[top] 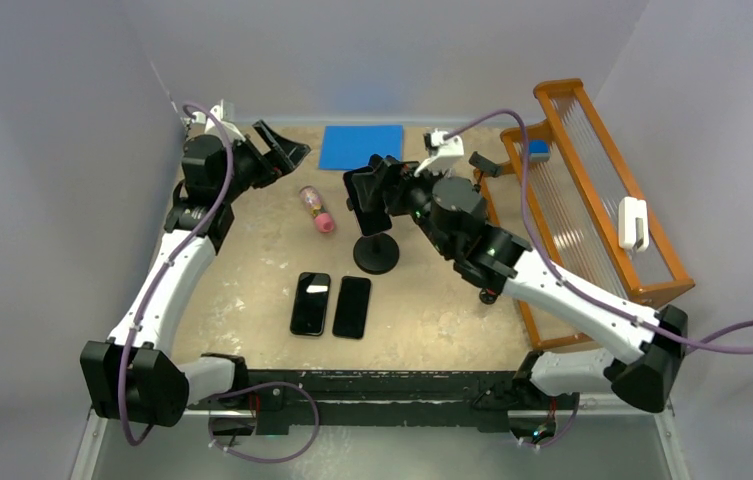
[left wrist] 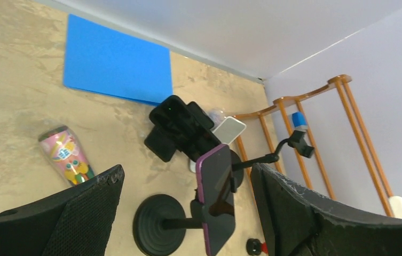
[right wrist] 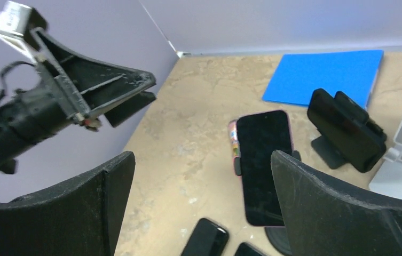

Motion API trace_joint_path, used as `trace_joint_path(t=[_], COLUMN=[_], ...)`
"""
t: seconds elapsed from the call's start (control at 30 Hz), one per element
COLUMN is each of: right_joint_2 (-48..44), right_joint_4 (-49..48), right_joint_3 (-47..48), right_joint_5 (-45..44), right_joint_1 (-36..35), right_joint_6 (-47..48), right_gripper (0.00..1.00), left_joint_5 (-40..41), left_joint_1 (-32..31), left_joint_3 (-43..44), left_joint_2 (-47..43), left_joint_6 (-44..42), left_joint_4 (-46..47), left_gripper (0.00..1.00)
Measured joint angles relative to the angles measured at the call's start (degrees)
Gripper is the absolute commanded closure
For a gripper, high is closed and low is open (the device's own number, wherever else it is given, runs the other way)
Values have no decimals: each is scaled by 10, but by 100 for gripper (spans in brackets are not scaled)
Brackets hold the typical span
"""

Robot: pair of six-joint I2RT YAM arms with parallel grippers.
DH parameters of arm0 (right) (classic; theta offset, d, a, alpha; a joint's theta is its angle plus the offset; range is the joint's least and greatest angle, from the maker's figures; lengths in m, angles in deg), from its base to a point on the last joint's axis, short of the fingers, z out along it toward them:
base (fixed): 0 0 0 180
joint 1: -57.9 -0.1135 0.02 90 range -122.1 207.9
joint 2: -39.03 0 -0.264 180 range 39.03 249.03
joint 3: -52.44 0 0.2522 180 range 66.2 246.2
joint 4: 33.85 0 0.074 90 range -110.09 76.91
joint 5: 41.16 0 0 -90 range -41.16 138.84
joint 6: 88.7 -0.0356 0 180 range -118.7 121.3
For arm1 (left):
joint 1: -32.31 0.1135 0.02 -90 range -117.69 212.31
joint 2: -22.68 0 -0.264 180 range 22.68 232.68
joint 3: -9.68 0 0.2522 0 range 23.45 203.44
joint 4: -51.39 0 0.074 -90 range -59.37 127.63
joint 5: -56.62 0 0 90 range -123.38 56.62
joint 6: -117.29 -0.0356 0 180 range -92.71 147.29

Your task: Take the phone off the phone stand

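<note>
Phone, glossy black slab, pinkish rim, clamped in round-based stand; both jaws spread, empty.

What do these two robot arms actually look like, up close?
The left arm and right arm have white links and chunky black joints. A purple cable runs along each. Their fingers are broad black wedges with mesh-textured faces.

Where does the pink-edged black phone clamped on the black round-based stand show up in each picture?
Top external: pink-edged phone, just above centre.
Left wrist: phone at bottom centre, nearly edge-on.
Right wrist: phone right of centre, screen showing.
Shared landmark: blue rectangular mat, in all three.
</note>
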State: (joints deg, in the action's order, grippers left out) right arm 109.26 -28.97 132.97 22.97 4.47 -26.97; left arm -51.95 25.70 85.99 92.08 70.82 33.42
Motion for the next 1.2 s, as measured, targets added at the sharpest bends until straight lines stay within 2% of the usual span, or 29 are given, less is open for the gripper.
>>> trace_joint_path(t=[0.13,0.3,0.47,0.67,1.2], right_joint_2=[39,49,70,107,149], right_joint_4=[37,81,104,127,135], right_joint_3=[21,11,11,12,23], right_joint_5=[31,67,105,109,155], right_joint_1=[38,72,74,73,82], right_joint_6=[21,42,57,67,70], right_gripper=[1,1,1,1,1], left_joint_5=[4,-51,-119,-172,-193], left_joint_1=[-2,-2,-2,-2,-13], left_joint_3=[-22,-77,-110,-126,-147], left_joint_2=[-1,-2,3,3,-34], left_joint_6=[-23,-42,-52,-52,-53], left_joint_4=[14,52,84,119,136], left_gripper=[13,14,16,16,18])
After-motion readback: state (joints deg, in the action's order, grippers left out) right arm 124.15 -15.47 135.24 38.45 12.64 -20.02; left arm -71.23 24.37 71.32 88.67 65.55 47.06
